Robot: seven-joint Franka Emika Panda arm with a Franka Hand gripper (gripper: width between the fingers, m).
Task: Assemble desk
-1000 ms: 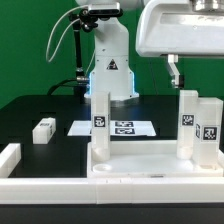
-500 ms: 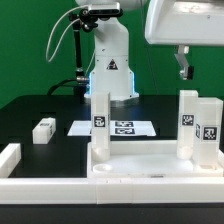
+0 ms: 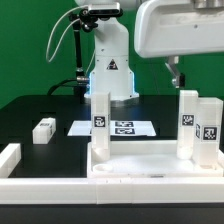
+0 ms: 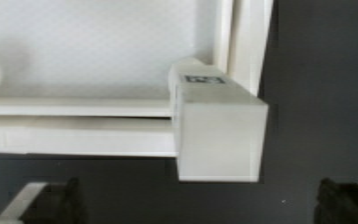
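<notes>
The white desk tabletop tray [image 3: 150, 162] lies rim up at the front of the black table. Three tagged legs stand on it: one at the exterior view's left corner [image 3: 100, 118] and two at the right [image 3: 188, 122], [image 3: 208, 132]. A fourth leg [image 3: 43, 129] lies loose on the table at the left. My gripper [image 3: 176, 74] hangs high above the right legs. In the wrist view, the gripper [image 4: 194, 205] is open and empty, its fingers [image 4: 44, 200] far apart, with a leg's top [image 4: 218, 130] and the tray's rim [image 4: 87, 105] below.
The marker board [image 3: 125, 127] lies flat behind the tray. The robot base [image 3: 108, 65] stands at the back. A low white rail [image 3: 10, 156] borders the table at the front left.
The gripper swung up and to the exterior view's right half a second ago, and is now back left and lower, close to where it was one second ago. The parts have not moved.
</notes>
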